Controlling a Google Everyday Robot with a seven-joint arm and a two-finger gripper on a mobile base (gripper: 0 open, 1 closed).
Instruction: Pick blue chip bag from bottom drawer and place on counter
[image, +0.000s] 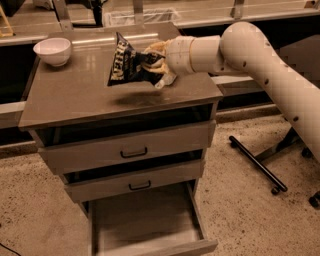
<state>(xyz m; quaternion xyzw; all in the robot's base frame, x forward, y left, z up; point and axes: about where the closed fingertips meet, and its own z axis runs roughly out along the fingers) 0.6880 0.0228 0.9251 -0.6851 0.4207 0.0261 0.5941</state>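
Two of three steps look done: above the worktop (75, 102), with the bottom drawer (142, 220) pulled open and its floor bare, the lift is complete.
The gripper (156, 62) hovers over the worktop's middle, fingers clamped on the blue chip bag (125, 65), which hangs clear above its shadow; lowering and release remain, I judge.
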